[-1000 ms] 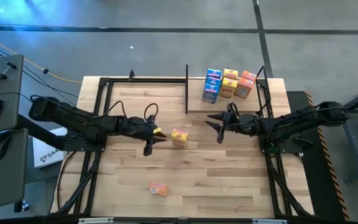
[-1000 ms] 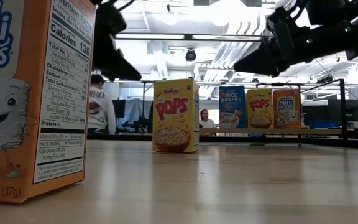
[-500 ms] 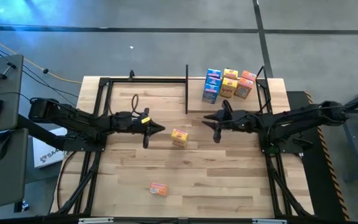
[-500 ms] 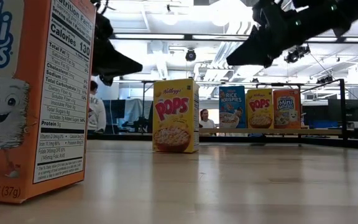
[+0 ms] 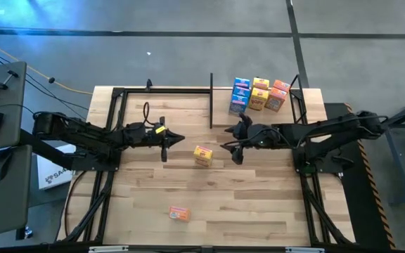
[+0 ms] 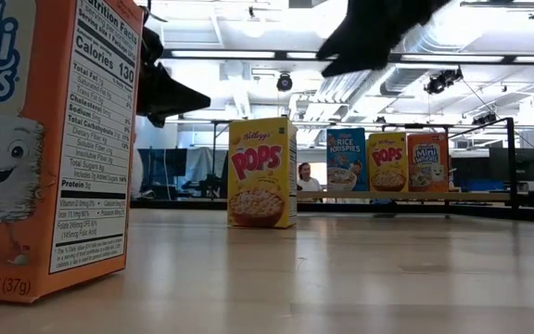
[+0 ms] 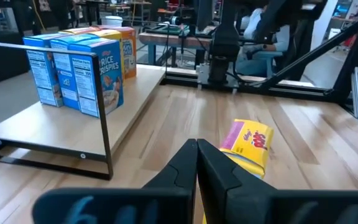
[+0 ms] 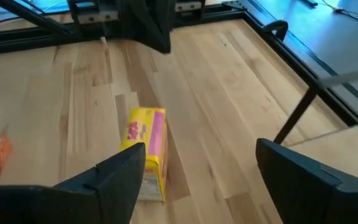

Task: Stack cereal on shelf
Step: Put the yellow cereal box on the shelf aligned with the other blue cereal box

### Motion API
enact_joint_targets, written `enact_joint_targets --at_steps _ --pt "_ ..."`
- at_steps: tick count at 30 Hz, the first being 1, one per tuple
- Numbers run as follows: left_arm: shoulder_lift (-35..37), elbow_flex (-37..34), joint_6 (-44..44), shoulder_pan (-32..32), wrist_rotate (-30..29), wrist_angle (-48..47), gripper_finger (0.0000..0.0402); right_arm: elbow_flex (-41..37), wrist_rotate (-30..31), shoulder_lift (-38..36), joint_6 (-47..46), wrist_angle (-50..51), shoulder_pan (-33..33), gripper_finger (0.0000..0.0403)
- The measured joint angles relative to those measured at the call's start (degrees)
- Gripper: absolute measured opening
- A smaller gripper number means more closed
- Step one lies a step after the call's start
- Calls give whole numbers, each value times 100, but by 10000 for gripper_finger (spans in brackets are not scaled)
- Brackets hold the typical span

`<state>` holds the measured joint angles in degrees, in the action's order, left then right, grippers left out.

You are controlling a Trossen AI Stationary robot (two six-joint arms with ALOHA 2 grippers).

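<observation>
Hovering near mid-tabletop, the right gripper [image 5: 232, 149] has its fingers spread wide, with the yellow cereal box [image 5: 203, 155] standing upright just toward the left arm's side of it. Left gripper [image 5: 166, 145] is pinched closed, holding nothing, a bit farther off. Shelf [image 5: 220, 112] sits at the far edge.

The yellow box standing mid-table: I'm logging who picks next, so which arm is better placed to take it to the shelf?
Likely the right. Its hand is open and faces the yellow box, with the shelf on its side. The left hand is shut.
</observation>
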<state>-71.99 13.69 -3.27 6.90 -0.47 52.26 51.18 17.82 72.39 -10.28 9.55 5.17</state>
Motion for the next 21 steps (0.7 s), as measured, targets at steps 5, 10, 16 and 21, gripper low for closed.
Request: enact_joint_targets --at_steps 5,10,16,21 --pt "0 0 8 0 0 -1 3 366 -199 157 166 171 13 298" --pt "0 0 0 -2 0 5 3 402 -298 161 112 213 13 298" --pt "0 0 -7 -2 2 5 3 402 -349 161 -6 209 13 298" --pt "0 0 -7 -2 2 3 3 402 -471 161 -364 204 13 298"
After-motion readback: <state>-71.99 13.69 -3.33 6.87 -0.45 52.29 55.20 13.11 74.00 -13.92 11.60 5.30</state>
